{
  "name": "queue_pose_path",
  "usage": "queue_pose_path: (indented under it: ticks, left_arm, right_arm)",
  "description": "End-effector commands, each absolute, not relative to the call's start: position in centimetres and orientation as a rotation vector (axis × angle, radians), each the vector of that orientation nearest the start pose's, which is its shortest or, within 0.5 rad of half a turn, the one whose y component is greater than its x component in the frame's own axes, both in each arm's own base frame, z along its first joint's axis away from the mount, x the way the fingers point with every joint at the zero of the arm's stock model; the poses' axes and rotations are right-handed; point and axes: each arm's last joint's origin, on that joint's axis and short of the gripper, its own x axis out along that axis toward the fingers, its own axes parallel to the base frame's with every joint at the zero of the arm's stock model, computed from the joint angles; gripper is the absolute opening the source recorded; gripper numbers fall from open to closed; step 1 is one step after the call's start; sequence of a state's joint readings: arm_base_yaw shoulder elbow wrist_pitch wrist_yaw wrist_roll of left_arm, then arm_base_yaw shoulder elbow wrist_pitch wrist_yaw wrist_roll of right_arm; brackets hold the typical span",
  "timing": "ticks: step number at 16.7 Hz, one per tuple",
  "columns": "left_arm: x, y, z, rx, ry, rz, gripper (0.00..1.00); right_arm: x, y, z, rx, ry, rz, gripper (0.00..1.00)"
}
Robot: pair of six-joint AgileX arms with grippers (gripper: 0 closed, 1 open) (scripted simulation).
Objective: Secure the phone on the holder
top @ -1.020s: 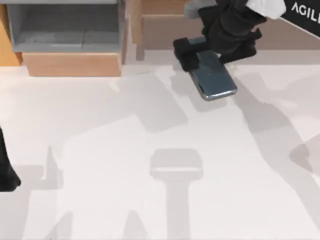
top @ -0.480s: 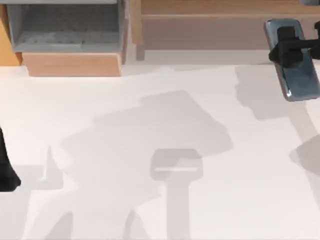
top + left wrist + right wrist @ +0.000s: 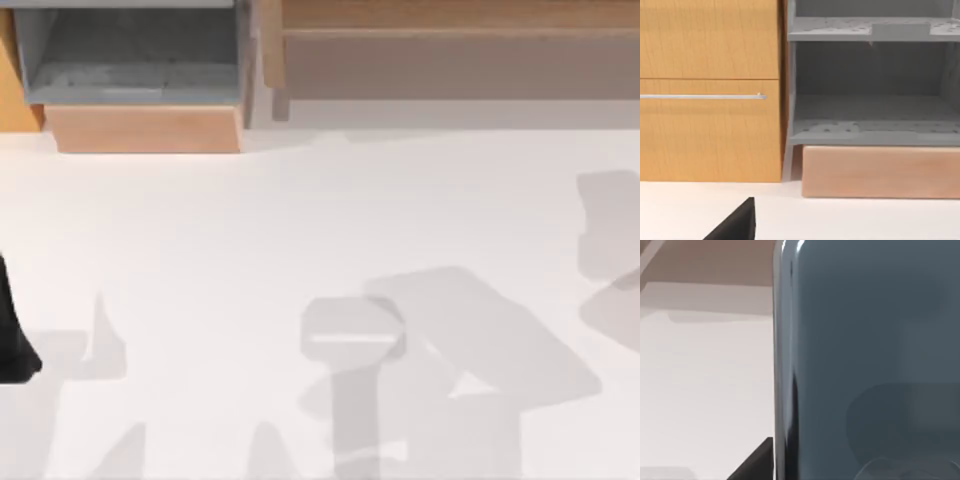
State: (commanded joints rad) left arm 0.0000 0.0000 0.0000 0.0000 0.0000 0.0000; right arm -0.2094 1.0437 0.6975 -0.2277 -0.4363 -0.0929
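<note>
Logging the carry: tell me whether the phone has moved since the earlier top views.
Yes. It travelled rightward along the wooden shelf and out past the top view's right edge; the right wrist view now has the phone close up.

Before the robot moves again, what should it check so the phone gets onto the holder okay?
1. Phone near the right arm: ok. The phone looms close in the right wrist view.
2. Hold on the phone firm: cannot tell.
3. Holder ready: cannot tell. The holder is not in view.
4. Phone lined up with the holder: cannot tell.
5. Left arm out of the way: ok. The left arm is parked at the table's left edge.
</note>
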Motion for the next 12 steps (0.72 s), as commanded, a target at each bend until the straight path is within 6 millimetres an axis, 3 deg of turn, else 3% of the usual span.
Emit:
queue_pose_path:
  ticks: [6,12]
  left_arm:
    - [10.6,-0.1,16.0,0.0,0.0,0.0,1.0]
    - [10.6,-0.1,16.0,0.0,0.0,0.0,1.0]
  right_arm:
    - [16.0,-5.8,21.1,0.024,0.327,0.108,0.0]
    - [14.0,-6.4,19.2,-0.01,0.259,0.036,0.0]
